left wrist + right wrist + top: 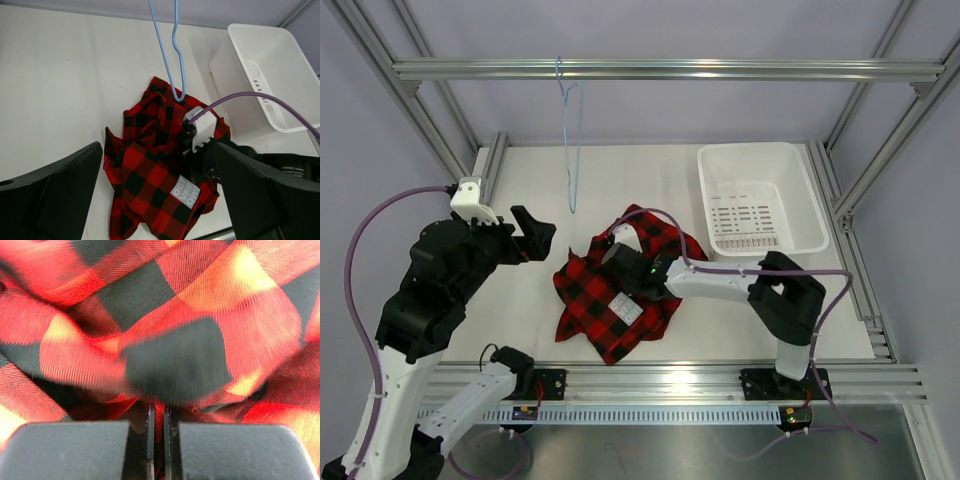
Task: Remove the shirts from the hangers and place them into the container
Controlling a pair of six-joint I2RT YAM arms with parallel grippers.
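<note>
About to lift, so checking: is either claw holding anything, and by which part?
Right claw is shut on a raised fold near the middle of the plaid shirt; left claw is open, holding nothing.

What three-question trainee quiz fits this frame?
1. True or false: the thin light-blue wire hanger hangs bare from the grey aluminium top bar.
2. The red-and-black plaid fabric shirt lies: A in the white rectangular plastic tub; B on the white table; C on the hanger.
3. Which arm's jaws are shut on the shirt?
Key: 1 true; 2 B; 3 right.
</note>
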